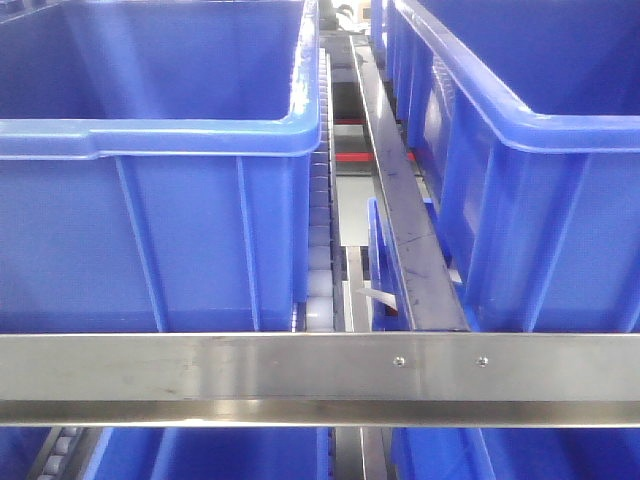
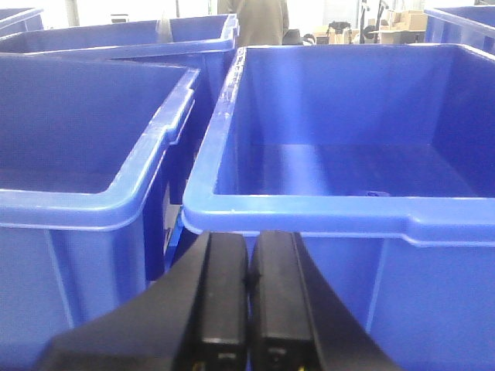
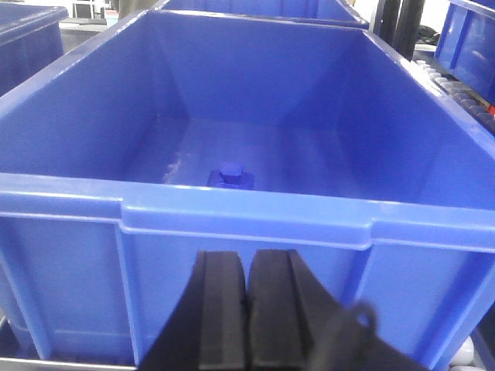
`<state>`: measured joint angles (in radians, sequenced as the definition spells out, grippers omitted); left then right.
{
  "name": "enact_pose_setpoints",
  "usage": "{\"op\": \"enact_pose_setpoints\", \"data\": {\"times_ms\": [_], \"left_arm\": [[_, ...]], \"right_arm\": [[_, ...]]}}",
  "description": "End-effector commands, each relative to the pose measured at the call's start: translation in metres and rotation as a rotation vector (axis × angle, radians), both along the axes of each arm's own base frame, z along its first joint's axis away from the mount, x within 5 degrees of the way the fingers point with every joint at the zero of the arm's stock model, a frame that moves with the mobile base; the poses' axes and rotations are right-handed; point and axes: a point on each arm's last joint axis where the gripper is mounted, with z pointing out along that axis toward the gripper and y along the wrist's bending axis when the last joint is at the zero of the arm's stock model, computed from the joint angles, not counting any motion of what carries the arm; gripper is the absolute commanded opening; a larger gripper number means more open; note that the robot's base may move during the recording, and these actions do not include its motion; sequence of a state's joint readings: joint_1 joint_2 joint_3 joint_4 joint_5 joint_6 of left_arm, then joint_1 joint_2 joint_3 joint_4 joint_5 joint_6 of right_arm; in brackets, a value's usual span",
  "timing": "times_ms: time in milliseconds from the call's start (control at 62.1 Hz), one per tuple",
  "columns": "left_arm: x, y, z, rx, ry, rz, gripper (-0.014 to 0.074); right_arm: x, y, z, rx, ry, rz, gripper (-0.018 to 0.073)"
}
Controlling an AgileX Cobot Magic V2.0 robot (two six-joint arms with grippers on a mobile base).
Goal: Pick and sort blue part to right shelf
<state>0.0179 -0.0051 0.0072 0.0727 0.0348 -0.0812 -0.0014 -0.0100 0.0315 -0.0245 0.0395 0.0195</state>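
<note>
A small blue part (image 3: 230,176) with a round top lies on the floor of a large blue crate (image 3: 232,212), seen in the right wrist view. My right gripper (image 3: 247,263) is shut with nothing in it, just outside that crate's near wall, below the rim. My left gripper (image 2: 249,243) is also shut and holds nothing, in front of another blue crate (image 2: 309,212). The front view shows the stainless rail (image 1: 320,378) of the right shelf with two blue crates (image 1: 150,140) behind it; neither gripper shows there.
A steel divider bar (image 1: 400,210) and pale roller tracks (image 1: 318,250) run between the crates. More blue crates (image 2: 85,201) stand to the left in the left wrist view. A person (image 2: 261,19) and workshop clutter sit far behind.
</note>
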Motion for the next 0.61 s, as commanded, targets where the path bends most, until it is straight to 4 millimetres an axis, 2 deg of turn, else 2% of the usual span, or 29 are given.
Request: {"op": "enact_pose_setpoints", "data": {"times_ms": [0, 596], "left_arm": [[-0.0013, -0.0004, 0.0015, -0.008, -0.088, -0.004, 0.0125], [-0.0013, -0.0004, 0.0015, -0.008, -0.088, -0.004, 0.0125]], "right_arm": [[-0.0039, -0.0001, 0.0177, 0.0, -0.143, -0.003, 0.0038], [-0.0039, -0.0001, 0.0177, 0.0, -0.143, -0.003, 0.0038]]}}
